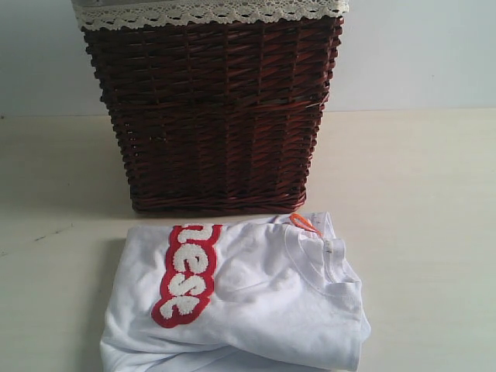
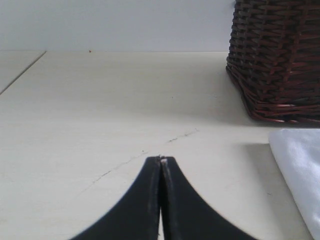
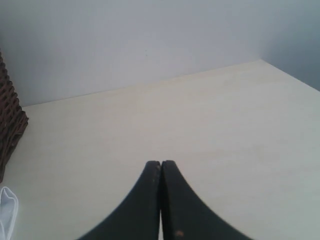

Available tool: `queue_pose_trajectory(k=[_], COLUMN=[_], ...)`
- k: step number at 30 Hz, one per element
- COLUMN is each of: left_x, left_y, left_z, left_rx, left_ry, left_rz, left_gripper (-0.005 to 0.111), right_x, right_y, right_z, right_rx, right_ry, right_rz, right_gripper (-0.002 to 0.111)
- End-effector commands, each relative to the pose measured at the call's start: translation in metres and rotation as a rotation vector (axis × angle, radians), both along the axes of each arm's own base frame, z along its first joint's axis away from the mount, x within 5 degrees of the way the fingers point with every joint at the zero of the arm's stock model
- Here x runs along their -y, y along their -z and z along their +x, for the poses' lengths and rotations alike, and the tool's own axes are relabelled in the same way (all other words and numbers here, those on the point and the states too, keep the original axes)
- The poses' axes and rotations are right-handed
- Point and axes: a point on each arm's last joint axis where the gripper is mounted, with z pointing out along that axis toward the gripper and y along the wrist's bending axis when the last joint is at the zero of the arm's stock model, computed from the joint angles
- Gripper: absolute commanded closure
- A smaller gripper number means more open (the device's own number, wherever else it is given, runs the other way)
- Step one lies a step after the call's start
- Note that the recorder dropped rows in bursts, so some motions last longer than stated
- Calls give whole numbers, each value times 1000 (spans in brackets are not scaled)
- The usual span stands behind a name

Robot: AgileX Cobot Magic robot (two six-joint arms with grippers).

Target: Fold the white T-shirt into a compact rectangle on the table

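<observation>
The white T-shirt (image 1: pixel 256 298) lies folded in a rough rectangle on the table (image 1: pixel 418 201), just in front of the basket. Its red band with fuzzy white lettering (image 1: pixel 186 273) runs along the left part, and the ribbed neck and orange tag (image 1: pixel 304 223) sit at the upper right. Neither gripper appears in the exterior view. The left gripper (image 2: pixel 161 159) is shut on nothing, well above bare table, with an edge of the T-shirt (image 2: pixel 300 170) off to one side. The right gripper (image 3: pixel 160 162) is also shut and empty above bare table; a sliver of the T-shirt (image 3: pixel 7 212) shows at the frame edge.
A dark wicker basket (image 1: pixel 213 108) with white lace trim (image 1: pixel 209 12) stands right behind the shirt; the basket (image 2: pixel 277 55) also shows in the left wrist view and its corner (image 3: pixel 9 125) in the right. A pale wall rises behind the table. A faint crack line (image 2: pixel 135 159) marks the tabletop.
</observation>
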Motion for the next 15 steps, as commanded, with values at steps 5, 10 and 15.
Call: queue_pose_trajectory(k=[5,10,15], left_x=[0,0,0], left_y=[-1,-1,-1], left_z=[0,0,0], left_rx=[12,12,12], left_ry=[-6,-6,-6], left_rz=[-4,-4,-4], left_gripper=[107,107,107], right_x=[0,-4,-6], right_y=[8,11,11], right_z=[0,0,1], right_rx=[-21,-82,-97], right_ry=[1,-72,-100], right_rz=[3,-86,-129], right_gripper=[108,108,108])
